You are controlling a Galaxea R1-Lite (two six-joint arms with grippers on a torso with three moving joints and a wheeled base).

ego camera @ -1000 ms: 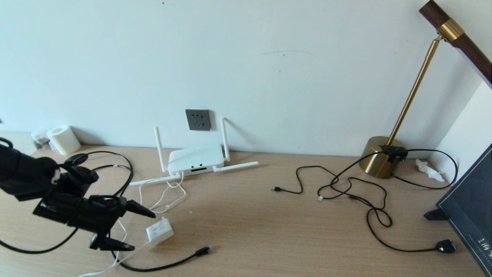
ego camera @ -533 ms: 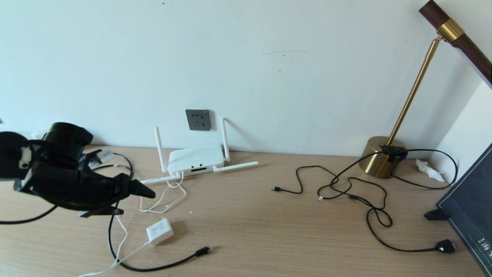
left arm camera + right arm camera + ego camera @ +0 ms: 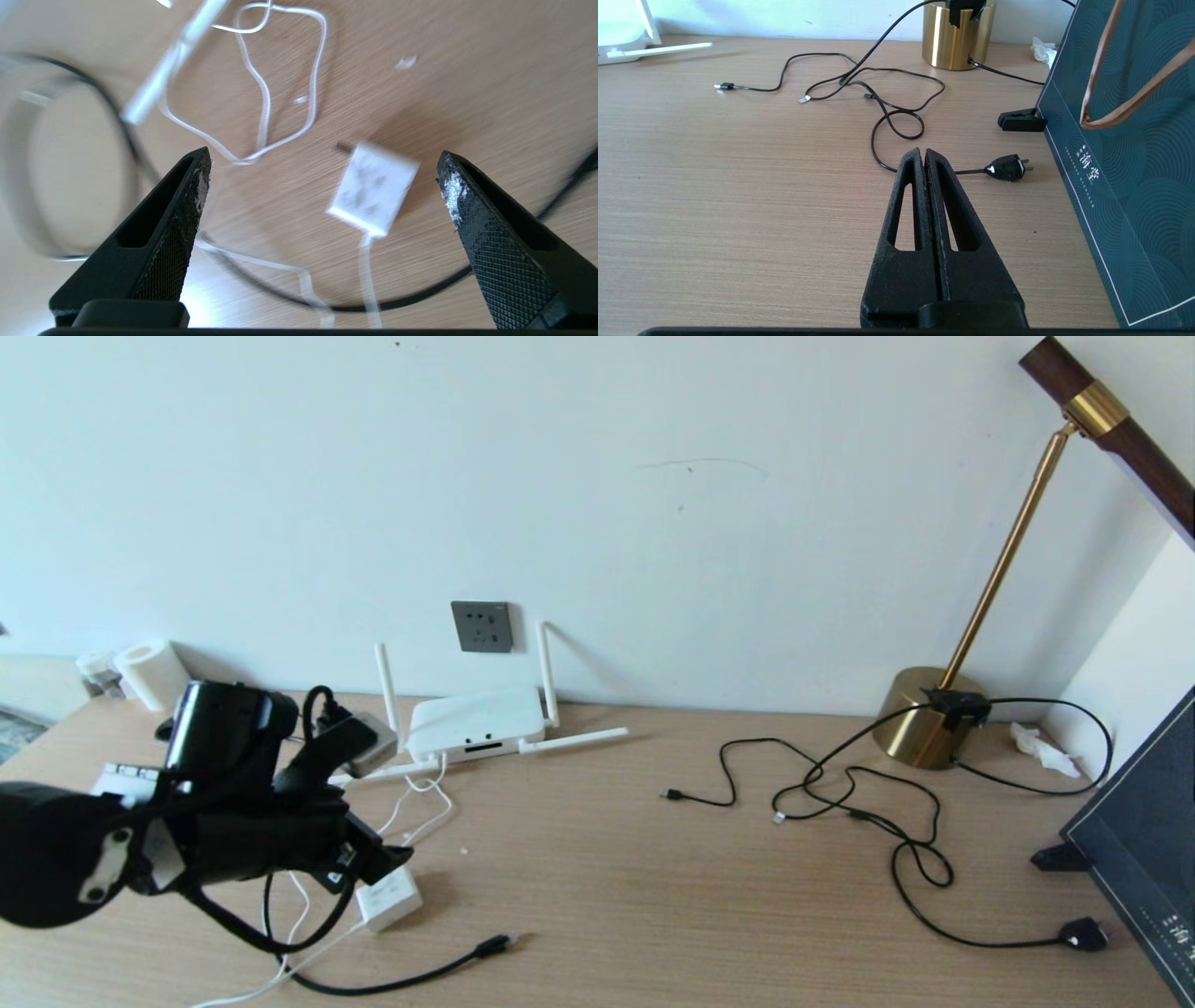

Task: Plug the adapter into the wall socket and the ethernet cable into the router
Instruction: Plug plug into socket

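The adapter [image 3: 387, 901], a small white cube with a thin white cord, lies on the desk at the front left. My left gripper [image 3: 378, 863] hovers just above it, open. In the left wrist view the adapter [image 3: 372, 189] lies between the wide-spread fingers of the left gripper [image 3: 324, 158], nearer one finger and touching neither. The ethernet cable [image 3: 401, 980] curves along the front edge, its plug [image 3: 492, 946] free on the desk. The router [image 3: 476, 721] sits by the wall under the grey wall socket [image 3: 482, 626]. My right gripper [image 3: 924, 151] is shut and empty, low over the desk on the right.
A brass lamp base [image 3: 924, 714] stands at the back right with thin black cables [image 3: 840, 793] sprawled before it and a black mains plug [image 3: 1083, 933] at their end. A dark teal bag [image 3: 1148, 840] blocks the right edge. A paper roll [image 3: 154, 672] stands far left.
My left arm has swung in from the left, turned at the wrist, and come over the adapter. The adapter and the cables have stayed put.
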